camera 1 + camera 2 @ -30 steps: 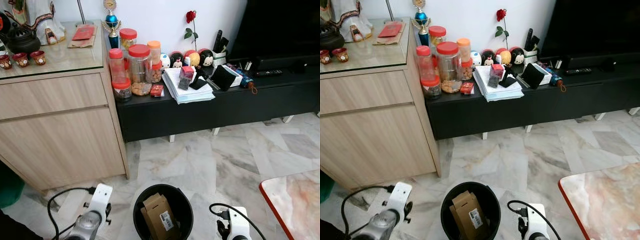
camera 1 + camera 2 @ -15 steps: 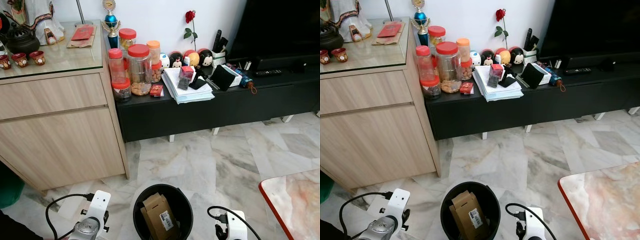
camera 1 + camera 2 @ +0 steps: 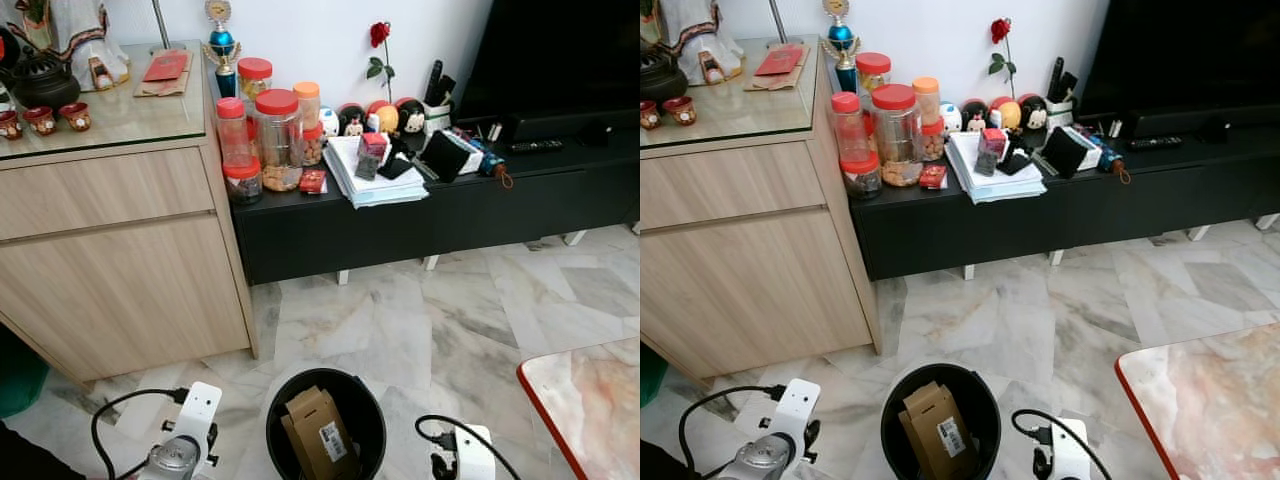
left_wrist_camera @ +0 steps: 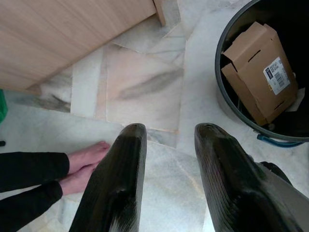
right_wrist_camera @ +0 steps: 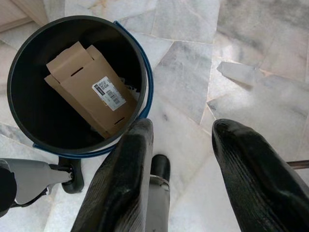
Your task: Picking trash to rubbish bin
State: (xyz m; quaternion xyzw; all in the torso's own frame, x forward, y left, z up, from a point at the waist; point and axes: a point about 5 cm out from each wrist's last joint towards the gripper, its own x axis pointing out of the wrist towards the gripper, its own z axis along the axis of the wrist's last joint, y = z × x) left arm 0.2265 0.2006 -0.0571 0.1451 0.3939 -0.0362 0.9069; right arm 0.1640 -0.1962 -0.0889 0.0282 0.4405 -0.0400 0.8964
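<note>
Right wrist view looks straight down into the black rubbish bin (image 5: 77, 82), and the trash, a flattened cardboard box (image 5: 89, 89) with a white barcode label, is already lying inside it, leaning against the wall. So the drop looks done to me.

Right gripper (image 5: 181, 145) hangs low beside the bin with its fingers spread wide and nothing between them. Left gripper (image 4: 166, 140) is the same story on the other side: fingers apart, empty, pointing at the marble floor (image 4: 140, 82).

What could go wrong from here, in my opinion:
- both arms sit close on either side of the bin, so a careless swing or a step forward could knock it over and spill the box back out.
- a person's bare foot (image 4: 84, 162) and dark trouser leg are near the left gripper. Turning that way risks a bump.
- the box stands fairly tall in the bin, so a tip would free it easily.

Up on the black TV console (image 3: 330, 225), red-lidded jars (image 3: 280, 135) hold snacks, can't tell exactly what kind.
</note>
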